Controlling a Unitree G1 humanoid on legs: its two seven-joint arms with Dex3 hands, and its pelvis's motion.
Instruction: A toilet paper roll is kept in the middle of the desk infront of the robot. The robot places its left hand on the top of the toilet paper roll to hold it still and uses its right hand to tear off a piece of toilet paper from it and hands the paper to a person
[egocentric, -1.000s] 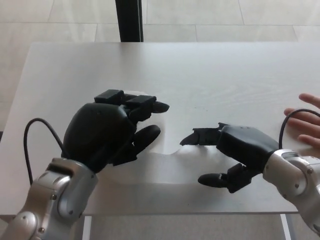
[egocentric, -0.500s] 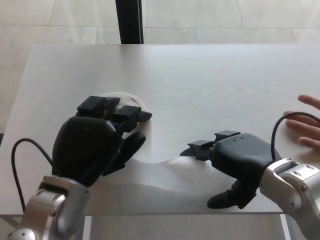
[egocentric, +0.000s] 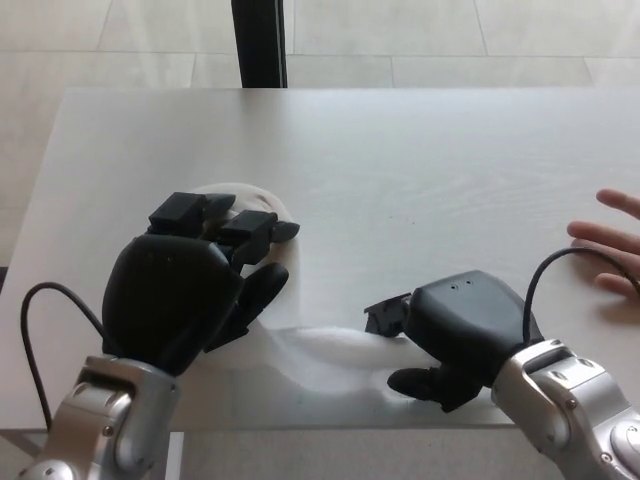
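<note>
Left hand (egocentric: 185, 290) sits on top of the toilet paper roll (egocentric: 245, 200), fingers draped over it, pinning it so it won't spin or slide. Right hand (egocentric: 455, 335) is low on the loose paper strip (egocentric: 320, 350), thumb and fingers still apart but closing on it, set for the tear. That strip runs close to the tabletop's (egocentric: 400, 150) near edge, so little room there. Plenty of bare surface beyond, and the person's hand (egocentric: 610, 245) waits at the far right.
</note>
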